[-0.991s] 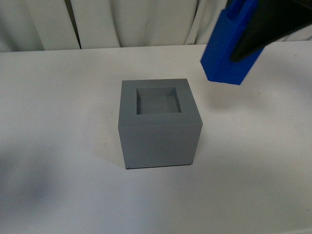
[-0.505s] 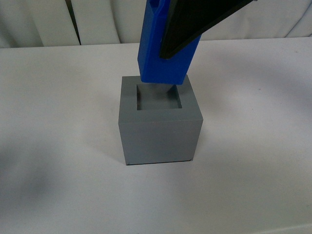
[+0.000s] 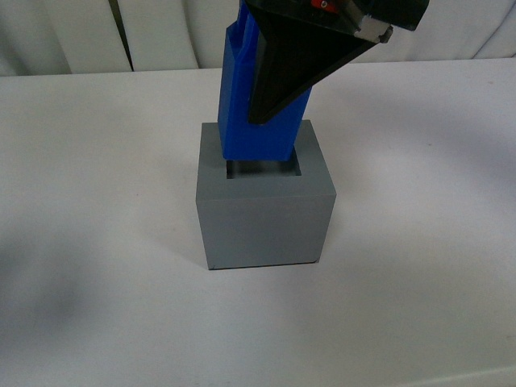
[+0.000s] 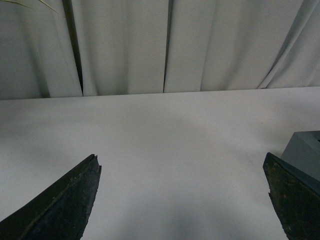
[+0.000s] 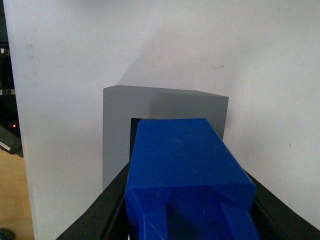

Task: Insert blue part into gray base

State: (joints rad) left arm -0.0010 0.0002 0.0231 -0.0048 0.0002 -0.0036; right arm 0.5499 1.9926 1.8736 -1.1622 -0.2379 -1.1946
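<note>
The left tool [image 4: 177,200] hung low over the bare white bench [image 3: 419,242]. Its two fingers were spread wide, with nothing between them. One corner of the gray base [image 4: 302,150] showed just off to one side of it, so this tool was near but not helping.

The gray base sat alone in the middle of the bench, with its square hole [image 3: 262,168] facing up. It lay straight under the right tool [image 3: 256,109].

The right tool was pinching the blue part [image 3: 234,121] from two sides, up near its top. The blue part hung down from the tool, and its long side pointed almost straight up and down. Its bottom end was right at the mouth of the hole. A thin dark strip of the hole showed in front of it. I could not tell if the bottom was already a little way inside or only touching the edge.

The right tool was the one doing the job, and the way to go was a small shift, then straight down. I think the blue part was slightly off the hole, and it had to stay straight or a corner could catch on the rim.

Behind it all hung a white curtain [image 3: 161,32].

There was one blue part, one gray base and two tools.
</note>
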